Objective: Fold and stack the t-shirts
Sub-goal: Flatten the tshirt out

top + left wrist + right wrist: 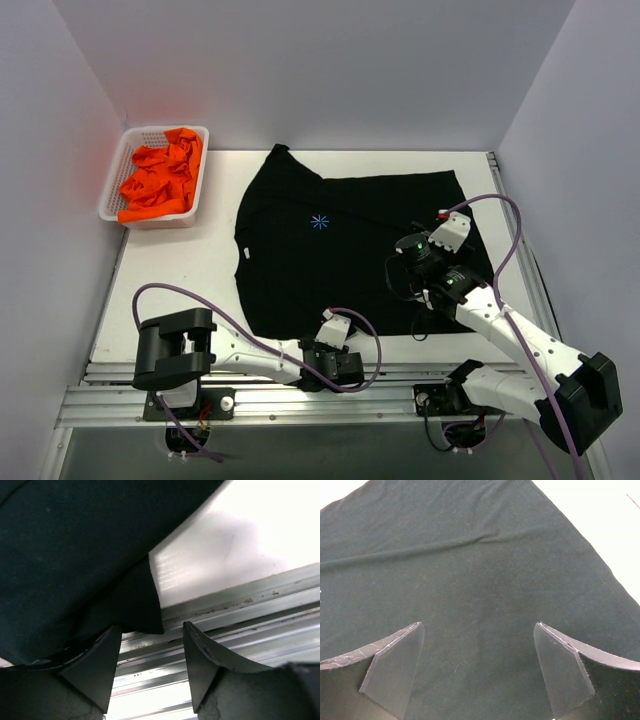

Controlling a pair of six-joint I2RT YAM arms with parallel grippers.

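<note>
Black t-shirt (330, 250) lay spread flat across the middle of the table (190, 290), its small light-blue star mark (320, 221) facing up and one sleeve reaching toward the back wall. You had your left gripper (151, 626) down low at the shirt's near hem, by the metal rail (240, 605) at the table's front edge. Its fingers stood apart, and a corner of the black cloth hung between their tips without being pinched. You had your right gripper (479, 625) over the right part of the same shirt, with its fingers spread wide, nothing between them and only black cloth below. Orange t-shirts (160, 180) sat crumpled in the white basket (160, 219) at the far left corner, well apart from the black one.
</note>
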